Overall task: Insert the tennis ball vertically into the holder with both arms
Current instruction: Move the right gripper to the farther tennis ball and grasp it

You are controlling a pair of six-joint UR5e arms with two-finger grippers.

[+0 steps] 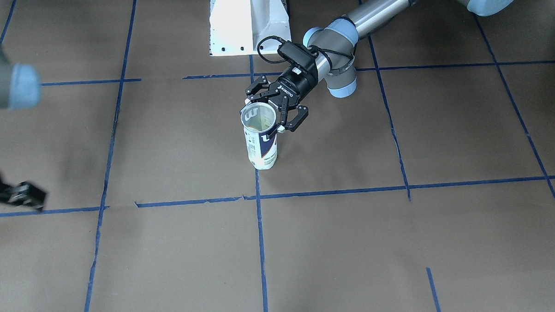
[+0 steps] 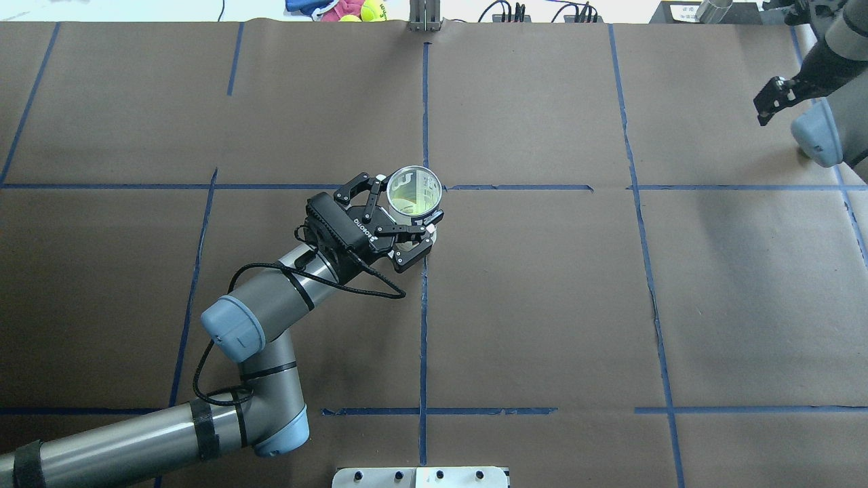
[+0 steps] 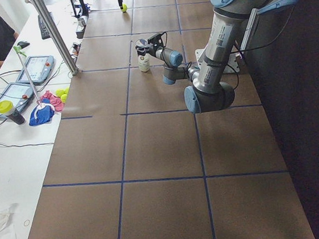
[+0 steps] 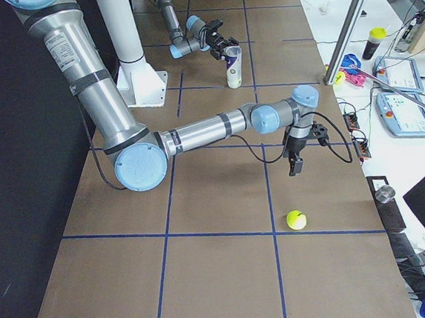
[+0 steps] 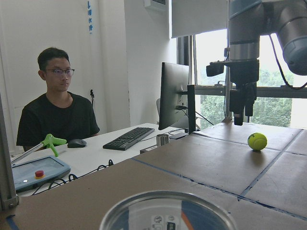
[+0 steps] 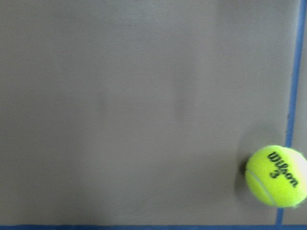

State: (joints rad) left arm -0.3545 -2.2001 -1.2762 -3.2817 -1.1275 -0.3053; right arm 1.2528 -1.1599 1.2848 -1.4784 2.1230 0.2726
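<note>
left arm (image 2: 271, 298): grey-silver, reaching low to the clear plastic, white-navy labelled can (image 1: 261, 152).
left gripper (image 2: 405, 209): black two-finger claw, clamped on the upright can just below its rim.
right arm (image 4: 210, 129): grey-silver, far from the can, wrist pointing down.
right gripper (image 4: 293, 165): empty; opening unclear.
tennis ball (image 4: 297, 220): fuzzy yellow-green, near the right gripper, untouched, far from the can.

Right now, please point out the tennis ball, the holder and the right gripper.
tennis ball (image 6: 276, 176), right wrist view, its middle.
holder (image 1: 261, 149), front-facing view, labelled wall.
right gripper (image 5: 239, 120), left wrist view, between fingers.
</note>
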